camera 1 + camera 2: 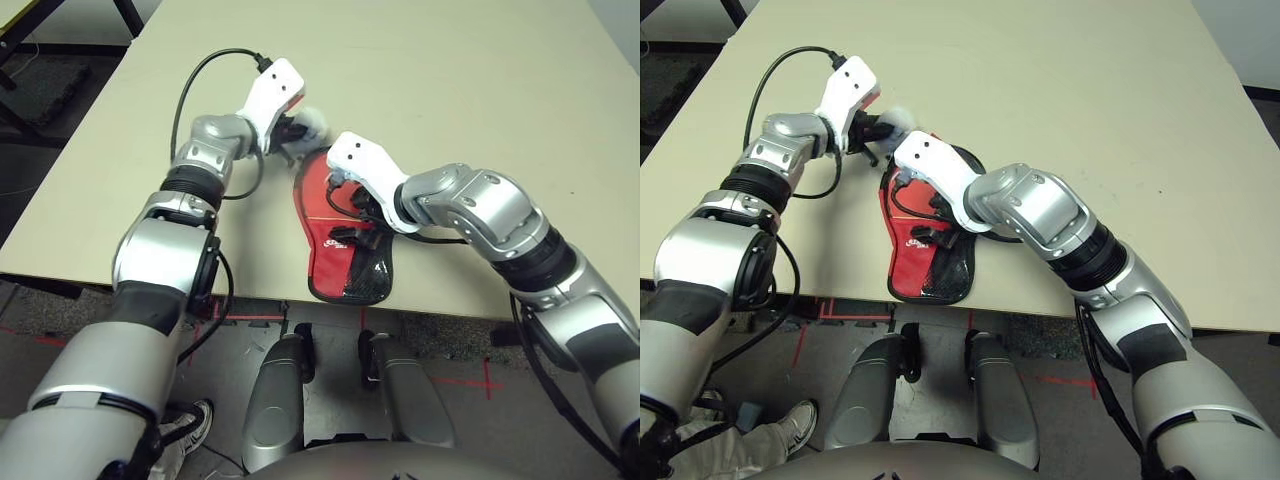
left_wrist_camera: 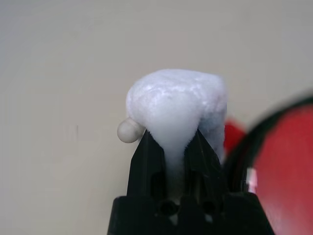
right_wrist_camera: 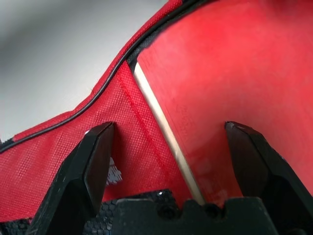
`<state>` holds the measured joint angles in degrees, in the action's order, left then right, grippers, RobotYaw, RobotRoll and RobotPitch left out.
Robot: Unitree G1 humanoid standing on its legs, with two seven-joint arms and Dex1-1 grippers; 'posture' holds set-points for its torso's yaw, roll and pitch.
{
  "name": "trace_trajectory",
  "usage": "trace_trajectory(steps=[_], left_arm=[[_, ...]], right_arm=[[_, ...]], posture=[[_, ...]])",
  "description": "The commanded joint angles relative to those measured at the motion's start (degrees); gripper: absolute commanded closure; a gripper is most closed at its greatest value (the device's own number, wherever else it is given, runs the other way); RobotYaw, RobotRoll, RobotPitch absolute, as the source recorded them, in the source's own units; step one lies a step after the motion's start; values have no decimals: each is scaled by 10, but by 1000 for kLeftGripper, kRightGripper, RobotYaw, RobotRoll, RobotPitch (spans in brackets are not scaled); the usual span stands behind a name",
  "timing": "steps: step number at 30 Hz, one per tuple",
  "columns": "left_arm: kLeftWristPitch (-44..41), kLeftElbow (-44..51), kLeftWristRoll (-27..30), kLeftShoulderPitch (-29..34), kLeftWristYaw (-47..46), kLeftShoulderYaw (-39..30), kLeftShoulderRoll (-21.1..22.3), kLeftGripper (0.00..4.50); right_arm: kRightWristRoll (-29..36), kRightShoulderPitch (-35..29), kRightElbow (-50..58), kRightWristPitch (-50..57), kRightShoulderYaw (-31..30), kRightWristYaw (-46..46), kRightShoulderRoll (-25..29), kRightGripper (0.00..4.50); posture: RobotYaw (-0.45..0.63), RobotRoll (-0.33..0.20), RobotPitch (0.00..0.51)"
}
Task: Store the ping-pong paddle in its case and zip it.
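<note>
The paddle (image 3: pixel 215 73) lies partly inside the case (image 1: pixel 345 262), its pale wooden edge showing at the case's opening. The case rests at the near edge of the table (image 1: pixel 480 80). The right gripper (image 3: pixel 176 147) hangs over the case with fingers spread wide. Just beyond the case, the left gripper (image 2: pixel 171 152) pinches a white wad (image 2: pixel 178 103).

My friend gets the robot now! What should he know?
Left gripper: shut on a whitish wad, held beside the case's round end; a small ball sits next to it.
Right gripper: open, right over the case.
Paddle: its red face lies inside the open case, at the table's near edge.
Left: seat the paddle fully, then zip.
</note>
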<state>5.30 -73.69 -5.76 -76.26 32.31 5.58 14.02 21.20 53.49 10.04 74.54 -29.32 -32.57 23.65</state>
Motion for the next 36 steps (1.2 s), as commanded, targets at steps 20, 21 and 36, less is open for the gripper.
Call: trace_trajectory(steps=[20,21,36], left_arm=[[-11,2,21,6,175,-38,-145,4321],[-20,5,25,7,190,-40,-147,4321],[-55,28,27,19,237,-43,-135,3971]], right_arm=[[-26,-30,-12,-7,-12,-6,-17,0],[-27,-30,-13,-9,-13,-7,-17,0],[-38,-21,-37,-27,-4,-11,-24,0]], posture=[[-26,0,288],[-22,0,287],[-14,0,282]])
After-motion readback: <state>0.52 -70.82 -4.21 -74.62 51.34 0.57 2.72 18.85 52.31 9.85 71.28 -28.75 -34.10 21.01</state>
